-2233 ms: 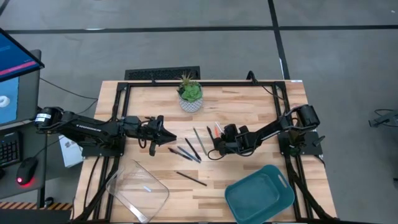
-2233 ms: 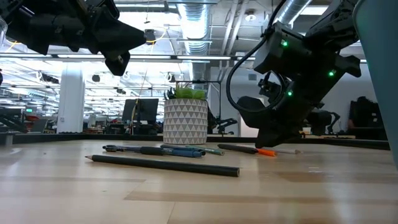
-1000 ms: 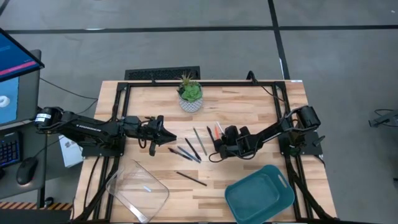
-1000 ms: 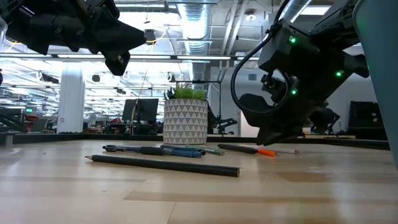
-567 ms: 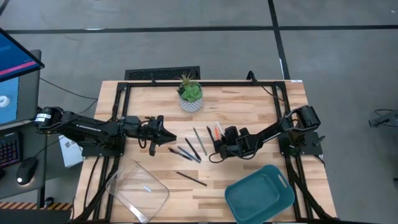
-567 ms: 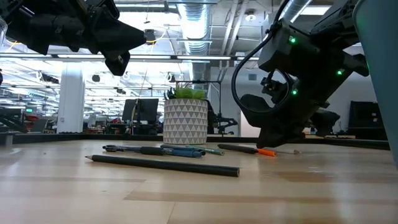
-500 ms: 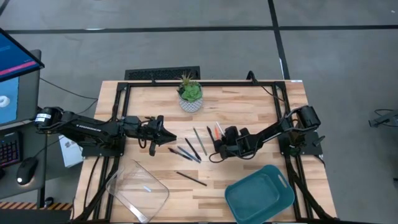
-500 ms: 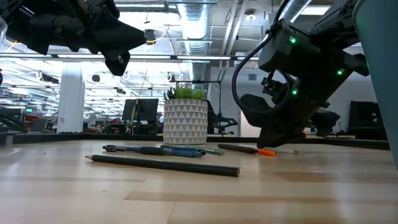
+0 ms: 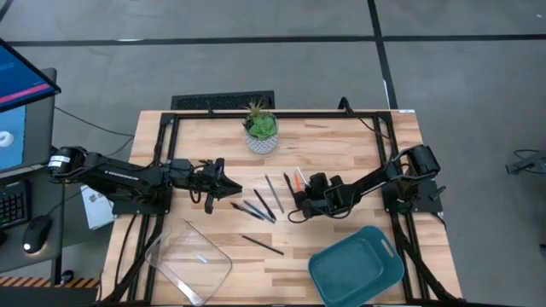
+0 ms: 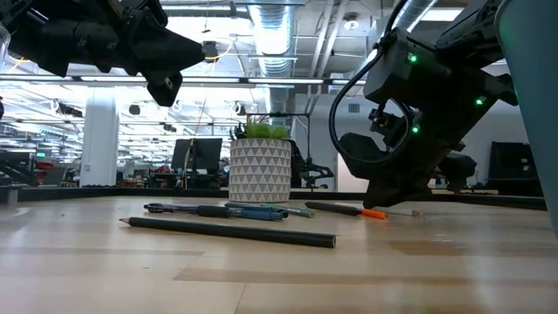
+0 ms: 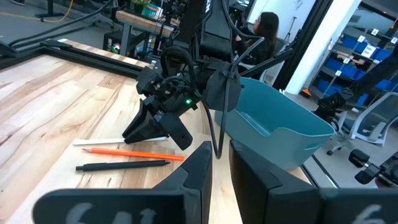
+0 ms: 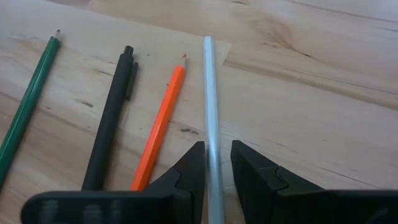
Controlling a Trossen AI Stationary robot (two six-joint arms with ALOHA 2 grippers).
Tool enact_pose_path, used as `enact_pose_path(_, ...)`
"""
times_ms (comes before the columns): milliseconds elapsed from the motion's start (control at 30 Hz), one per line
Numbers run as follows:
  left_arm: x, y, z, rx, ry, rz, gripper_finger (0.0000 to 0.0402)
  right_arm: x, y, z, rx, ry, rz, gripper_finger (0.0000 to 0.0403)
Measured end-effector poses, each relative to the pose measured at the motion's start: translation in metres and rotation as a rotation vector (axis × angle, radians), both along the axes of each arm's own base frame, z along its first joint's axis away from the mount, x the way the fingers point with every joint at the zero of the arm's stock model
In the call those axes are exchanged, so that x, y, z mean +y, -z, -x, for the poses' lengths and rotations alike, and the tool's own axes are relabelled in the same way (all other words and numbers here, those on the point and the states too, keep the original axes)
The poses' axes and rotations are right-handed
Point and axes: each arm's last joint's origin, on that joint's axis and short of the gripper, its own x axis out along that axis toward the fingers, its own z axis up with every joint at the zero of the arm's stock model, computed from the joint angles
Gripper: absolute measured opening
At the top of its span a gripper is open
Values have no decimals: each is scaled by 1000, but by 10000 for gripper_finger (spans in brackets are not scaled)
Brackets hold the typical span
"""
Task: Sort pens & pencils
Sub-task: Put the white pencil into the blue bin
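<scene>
Several pens and pencils lie flat on the wooden table (image 9: 341, 145). A green pencil (image 12: 28, 102), a black pen (image 12: 112, 118), an orange pencil (image 12: 161, 124) and a white pencil (image 12: 209, 93) lie side by side. Dark blue pens (image 9: 254, 208) and a black pencil (image 9: 262, 245) lie farther left and nearer. My right gripper (image 9: 299, 203) slants down, part open around the white pencil. My left gripper (image 9: 237, 190) hangs level above the table left of the pens, its fingers almost together with nothing between them. My right gripper has the white pencil between its two open fingers (image 12: 191, 163), not yet pinched, at the pencil's end nearest the right arm (image 12: 212, 149). The fingers slant down from the table's right side and run along the pencil. The pencil lies on the table, its far end (image 11: 81, 142) on the wood.
A potted plant (image 9: 261, 130) stands at the far middle. A clear container (image 9: 189, 256) sits near left and a teal bin (image 9: 356, 267) near right. A person (image 11: 264, 28) sits in the room beyond the table.
</scene>
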Motion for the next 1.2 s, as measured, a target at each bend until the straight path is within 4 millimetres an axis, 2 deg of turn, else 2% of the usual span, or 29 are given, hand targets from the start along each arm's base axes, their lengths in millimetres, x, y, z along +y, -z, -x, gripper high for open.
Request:
enact_pose_path(100, 0, 0, 0, 0, 0, 0, 46, 0, 2, 0, 3, 0, 7, 102)
enact_pose_path(300, 0, 0, 0, 3, 4, 0, 46, 9, 23, -5, -11, 3, 119, 102)
enact_pose_path(433, 0, 1, 0, 7, 8, 1, 46, 13, 22, -5, -31, 7, 116, 102)
enact_pose_path(633, 0, 1, 0, 5, 8, 1, 46, 10, 13, -5, -28, 7, 85, 102)
enact_pose_path(933, 0, 1, 0, 5, 8, 1, 46, 10, 15, -4, -18, 6, 92, 101)
enact_pose_path(1200, 0, 1, 0, 7, 8, 1, 46, 10, 15, -4, -15, 6, 94, 79)
